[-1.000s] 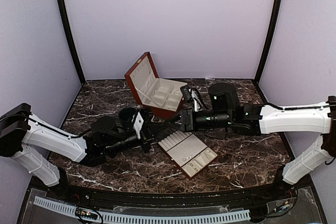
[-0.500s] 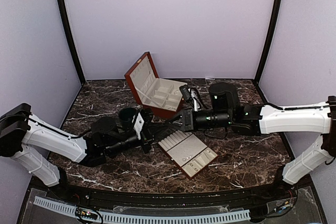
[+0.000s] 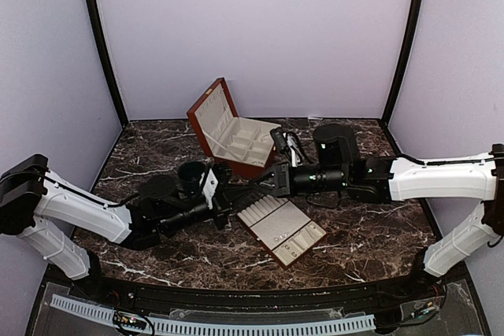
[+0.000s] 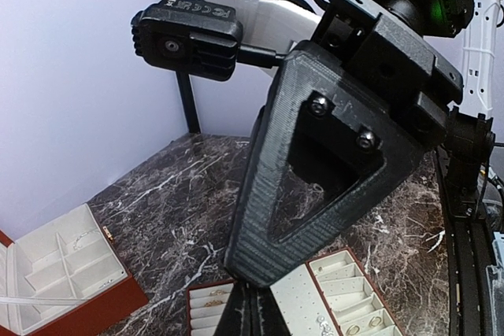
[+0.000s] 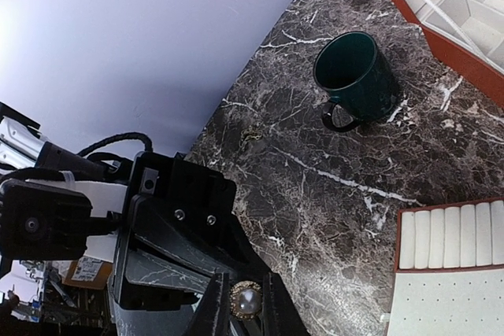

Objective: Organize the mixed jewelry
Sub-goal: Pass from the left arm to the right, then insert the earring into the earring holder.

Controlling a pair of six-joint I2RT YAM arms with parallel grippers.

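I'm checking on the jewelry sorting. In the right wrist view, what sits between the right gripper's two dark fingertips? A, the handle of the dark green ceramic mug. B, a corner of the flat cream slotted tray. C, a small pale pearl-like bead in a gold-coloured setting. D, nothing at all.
C: the small pale pearl-like bead in a gold-coloured setting sits pinched between the fingers of the right gripper, while the dark green ceramic mug stands apart on the marble tabletop.

my fingers (image 4: 260, 218) are matt black ridged plastic, table (image 5: 315, 194) is polished dark marble look with white veins, mug (image 5: 358, 76) is glossy green glaze, pearl piece (image 5: 246, 300) is shiny with a gold-tone metal rim
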